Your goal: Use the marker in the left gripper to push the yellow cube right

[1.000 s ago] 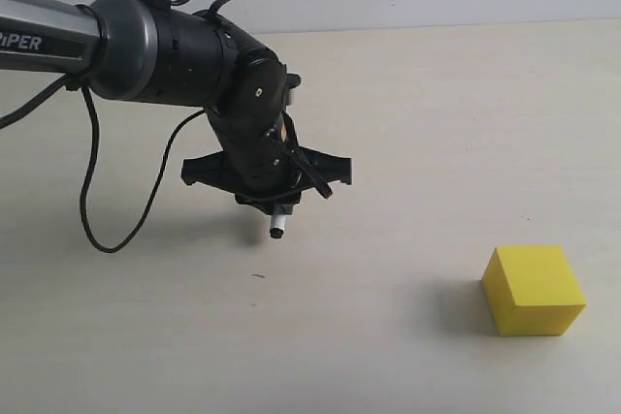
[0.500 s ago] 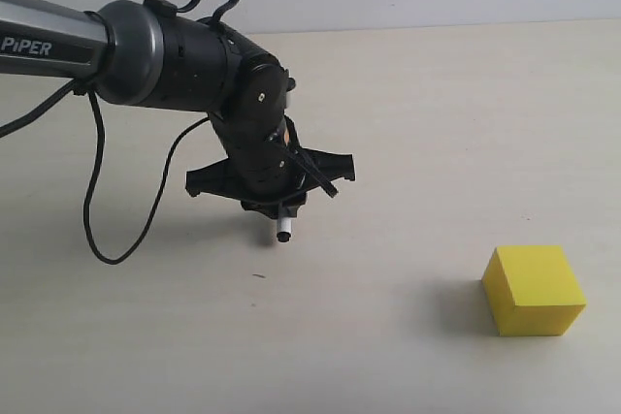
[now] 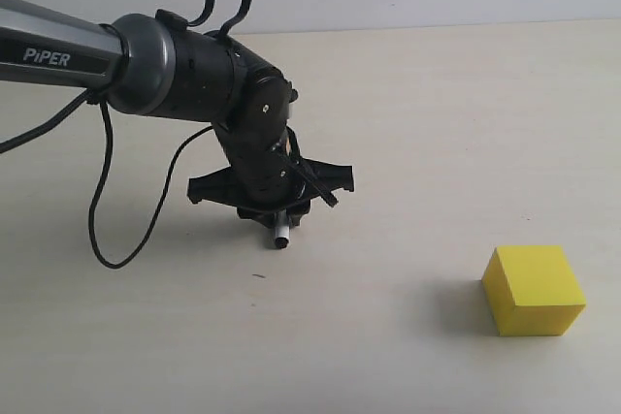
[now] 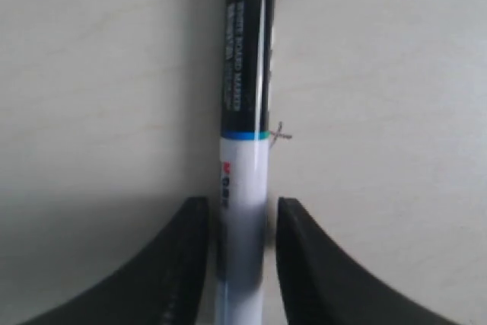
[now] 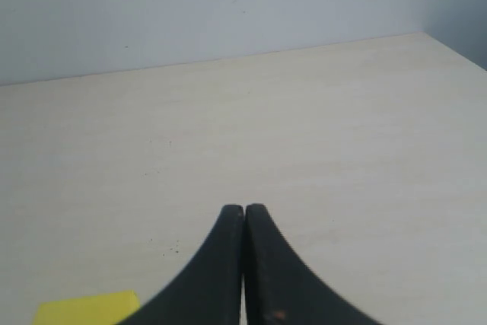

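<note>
The yellow cube [image 3: 534, 290] rests on the pale table at the lower right of the exterior view; a corner of the yellow cube [image 5: 85, 308] also shows in the right wrist view. My left gripper [image 3: 278, 215] points down at the table, well to the left of the cube, opening around the marker [image 3: 281, 236], whose end pokes out below the fingers close to the tabletop. In the left wrist view the marker [image 4: 245, 112] runs away from the left gripper [image 4: 242, 218], white barrel between the pads, black part beyond. My right gripper [image 5: 244, 215] is shut on nothing.
The black and grey arm [image 3: 146, 65] reaches in from the left with a black cable [image 3: 102, 210] hanging in a loop to the table. A small dark mark [image 3: 257, 275] lies on the table [image 3: 437, 123] below the marker tip.
The left gripper with the marker has sunk lower toward the table and shifted slightly right. The cube has not moved.
</note>
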You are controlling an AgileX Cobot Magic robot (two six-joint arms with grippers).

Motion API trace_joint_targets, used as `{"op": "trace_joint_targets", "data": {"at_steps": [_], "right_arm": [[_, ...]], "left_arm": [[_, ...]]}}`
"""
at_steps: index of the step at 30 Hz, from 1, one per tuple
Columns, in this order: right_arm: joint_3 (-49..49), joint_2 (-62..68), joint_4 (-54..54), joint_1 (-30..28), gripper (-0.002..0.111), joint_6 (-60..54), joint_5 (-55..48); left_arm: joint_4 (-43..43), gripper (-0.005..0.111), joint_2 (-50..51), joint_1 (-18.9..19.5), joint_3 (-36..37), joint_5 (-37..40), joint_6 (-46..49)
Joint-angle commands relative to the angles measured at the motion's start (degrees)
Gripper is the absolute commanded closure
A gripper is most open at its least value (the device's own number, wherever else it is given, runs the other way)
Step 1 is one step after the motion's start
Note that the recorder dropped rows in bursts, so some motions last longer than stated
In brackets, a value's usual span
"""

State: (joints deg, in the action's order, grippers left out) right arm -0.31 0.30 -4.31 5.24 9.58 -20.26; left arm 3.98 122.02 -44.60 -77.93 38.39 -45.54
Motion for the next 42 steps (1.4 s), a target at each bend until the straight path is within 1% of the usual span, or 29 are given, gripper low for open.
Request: {"op": "trace_joint_targets", "data": {"at_steps": [1,5,7,15,18,20,23,24,26,29,32,35,37,38,39,42], "right_arm": [[0.31,-0.30,-0.03,-0.28,0.108,-0.26,0.58],[0.31,-0.30,-0.03,-0.28,0.108,-0.26,0.58],[0.31,-0.30,-0.03,-0.28,0.108,-0.26,0.58],[0.31,-0.30,-0.03,-0.28,0.108,-0.26,0.58],[0.31,-0.30,-0.03,-0.28,0.108,-0.26,0.47],[0.31,-0.30,-0.03,-0.28,0.108,-0.26,0.47],[0.31,-0.30,-0.03,-0.28,0.108,-0.26,0.47],[0.31,-0.30,-0.03,-0.28,0.108,-0.26,0.47],[0.31,-0.30,-0.03,-0.28,0.108,-0.26,0.47],[0.31,-0.30,-0.03,-0.28,0.108,-0.26,0.47],[0.31,-0.30,-0.03,-0.28,0.108,-0.26,0.47],[0.31,-0.30,-0.03,-0.28,0.108,-0.26,0.47],[0.31,-0.30,-0.03,-0.28,0.108,-0.26,0.47],[0.31,-0.30,-0.03,-0.28,0.108,-0.26,0.47],[0.31,-0.30,-0.03,-0.28,0.108,-0.26,0.47],[0.31,-0.30,-0.03,-0.28,0.108,-0.26,0.47]], "left_arm": [[-0.15,0.059,-0.05,-0.03,-0.12,-0.49,0.33],[-0.15,0.046,-0.05,-0.03,-0.12,-0.77,1.97],[-0.15,0.043,-0.46,-0.03,-0.12,-0.77,2.08],[0.30,0.045,-6.29,-0.03,-0.12,-0.77,7.62],[0.30,0.055,-10.26,-0.03,-0.12,-0.77,11.48],[0.30,0.071,-12.85,-0.03,-0.12,-0.32,12.95],[0.30,0.102,-16.36,-0.03,0.84,0.57,14.07],[0.30,0.106,-17.67,-0.03,1.68,0.57,14.78],[0.38,0.107,-20.39,-0.03,4.08,-1.33,16.55],[0.38,0.107,-26.26,-0.03,10.50,-9.30,19.27],[0.38,0.107,-33.40,-0.03,20.29,-20.61,21.50],[0.38,0.107,-42.24,-0.03,31.27,-34.34,25.90],[0.38,0.107,-47.59,-0.03,36.99,-40.41,27.94],[0.38,0.107,-50.46,-0.03,39.64,-41.95,27.75],[0.38,0.107,-53.02,-0.03,41.28,-41.64,27.79],[0.38,0.107,-59.03,-0.03,44.98,-37.95,27.92]]}}
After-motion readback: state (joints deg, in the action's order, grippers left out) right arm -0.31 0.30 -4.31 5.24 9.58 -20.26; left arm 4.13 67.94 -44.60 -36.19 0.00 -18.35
